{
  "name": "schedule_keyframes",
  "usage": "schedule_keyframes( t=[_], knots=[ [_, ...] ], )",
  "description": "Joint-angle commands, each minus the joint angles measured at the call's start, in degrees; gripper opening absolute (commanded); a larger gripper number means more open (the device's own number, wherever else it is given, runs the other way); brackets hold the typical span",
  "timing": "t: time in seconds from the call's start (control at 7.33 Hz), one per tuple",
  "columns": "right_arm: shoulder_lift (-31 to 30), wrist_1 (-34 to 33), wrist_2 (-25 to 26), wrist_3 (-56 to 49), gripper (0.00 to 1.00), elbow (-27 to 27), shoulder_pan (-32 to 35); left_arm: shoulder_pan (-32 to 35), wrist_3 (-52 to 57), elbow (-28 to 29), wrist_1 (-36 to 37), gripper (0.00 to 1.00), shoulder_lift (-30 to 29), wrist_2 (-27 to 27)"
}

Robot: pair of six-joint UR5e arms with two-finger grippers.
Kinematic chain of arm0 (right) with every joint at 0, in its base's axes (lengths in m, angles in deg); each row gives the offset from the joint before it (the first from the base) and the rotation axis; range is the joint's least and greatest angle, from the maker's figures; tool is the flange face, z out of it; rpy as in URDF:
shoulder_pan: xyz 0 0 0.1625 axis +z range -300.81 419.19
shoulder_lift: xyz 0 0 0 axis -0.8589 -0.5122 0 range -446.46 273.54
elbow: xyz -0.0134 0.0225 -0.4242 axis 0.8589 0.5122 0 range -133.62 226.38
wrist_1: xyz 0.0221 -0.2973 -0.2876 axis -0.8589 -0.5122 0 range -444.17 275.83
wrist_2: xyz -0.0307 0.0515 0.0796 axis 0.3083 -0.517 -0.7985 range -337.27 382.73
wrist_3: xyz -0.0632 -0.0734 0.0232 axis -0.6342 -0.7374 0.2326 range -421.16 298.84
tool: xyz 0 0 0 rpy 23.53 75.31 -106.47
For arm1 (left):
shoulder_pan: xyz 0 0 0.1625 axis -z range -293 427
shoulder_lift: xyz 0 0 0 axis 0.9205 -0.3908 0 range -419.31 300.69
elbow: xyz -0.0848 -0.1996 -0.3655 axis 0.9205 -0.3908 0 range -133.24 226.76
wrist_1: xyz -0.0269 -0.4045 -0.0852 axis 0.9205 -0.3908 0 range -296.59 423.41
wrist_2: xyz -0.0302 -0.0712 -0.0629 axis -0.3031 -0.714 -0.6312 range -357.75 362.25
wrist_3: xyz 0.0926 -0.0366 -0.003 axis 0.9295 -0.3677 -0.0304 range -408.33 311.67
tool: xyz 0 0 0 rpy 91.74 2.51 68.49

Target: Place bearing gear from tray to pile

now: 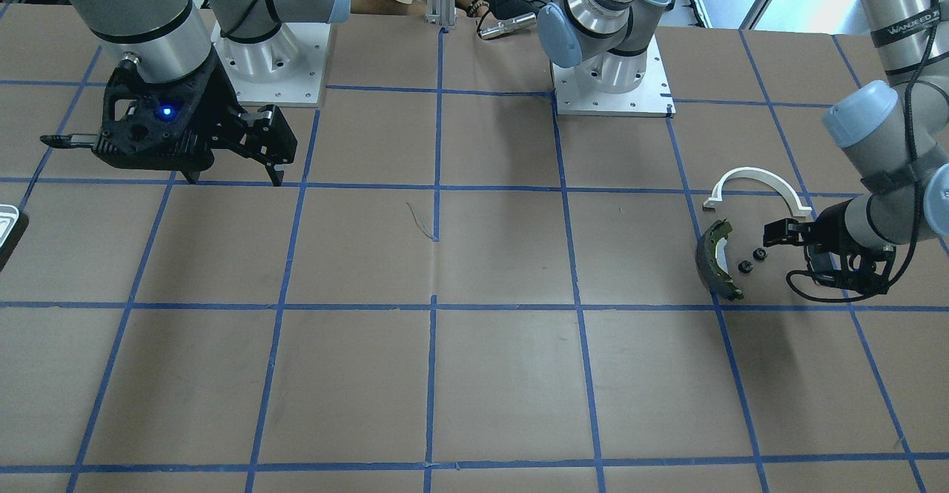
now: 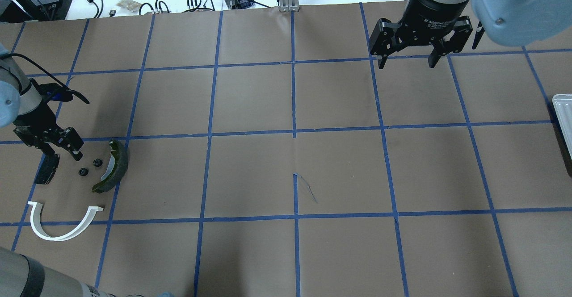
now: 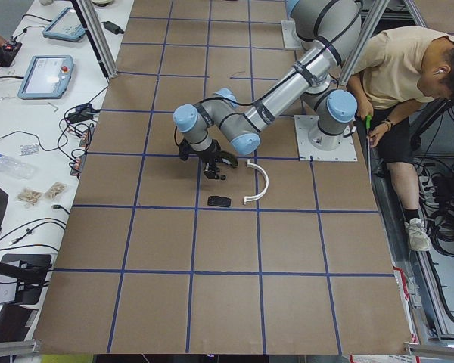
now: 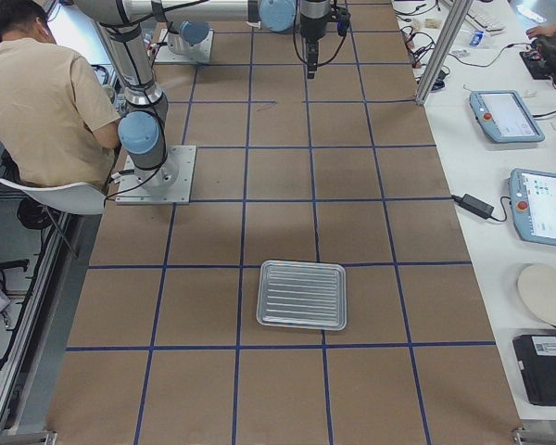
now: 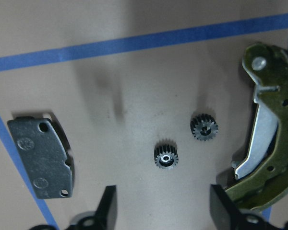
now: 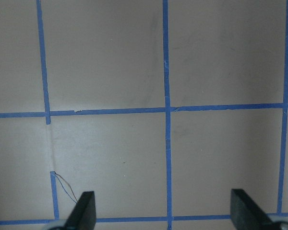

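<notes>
Brown paper ruled with blue tape covers the bench [image 2: 339, 167], where the left tool [image 5: 165, 211] hangs low over the pile with its fingers spread and nothing between them. Two small black gears [image 5: 166, 155] lie flat on the paper just ahead of those fingers, close to each other but not touching. The grey rectangular pad [image 5: 41, 158] sits to one side and the olive-rimmed brake shoe [image 5: 266, 143] to the other. The white arch bracket [image 1: 753, 172] lies a little apart at the edge of the group. At the far end of the bench, well away from all this, the tray [image 4: 301, 295] shows no gear on its ridged face from the right-end camera, so the transfer looks finished or nearly so, though which gear was the tray's cannot be told. The right tool [image 2: 407, 64] hovers over bare paper, also spread wide and carrying nothing. Little danger now lies in the withdrawal. Both spread fingers are already clear above the brake shoe and the pad, so only a dip back down could clip either part and shove it into the gears. The gears are light and loose. A brush from a fingertip, or from the cable looped off the left wrist, would likely skid one out of the group.
</notes>
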Motion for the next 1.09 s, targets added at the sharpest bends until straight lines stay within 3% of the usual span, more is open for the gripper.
schedule_keyframes(
  t=[0.0, 0.14, 0.41, 0.82, 0.95],
  knots=[
    [0.0, 0.0, -0.1, 0.1, 1.00, 0.0, 0.1, 4.0, -4.9, 5.8, -13.6, 1.00, 5.2, -4.7],
    [0.0, 0.0, -0.1, 0.1, 1.00, 0.0, 0.1, 6.2, -6.8, 10.3, -21.0, 1.00, 7.7, -5.3],
    [0.0, 0.0, 0.0, 0.1, 1.00, 0.0, 0.1, 8.3, -12.6, 16.8, -31.7, 1.00, 14.0, -12.0],
    [0.0, 0.0, 0.0, 0.0, 1.00, -0.1, 0.1, 11.2, -13.5, 15.6, -33.1, 1.00, 21.4, -11.7],
    [0.0, 0.0, 0.0, 0.0, 1.00, -0.1, 0.1, 16.9, -17.1, 14.2, -32.9, 1.00, 22.9, -11.9]
  ],
)
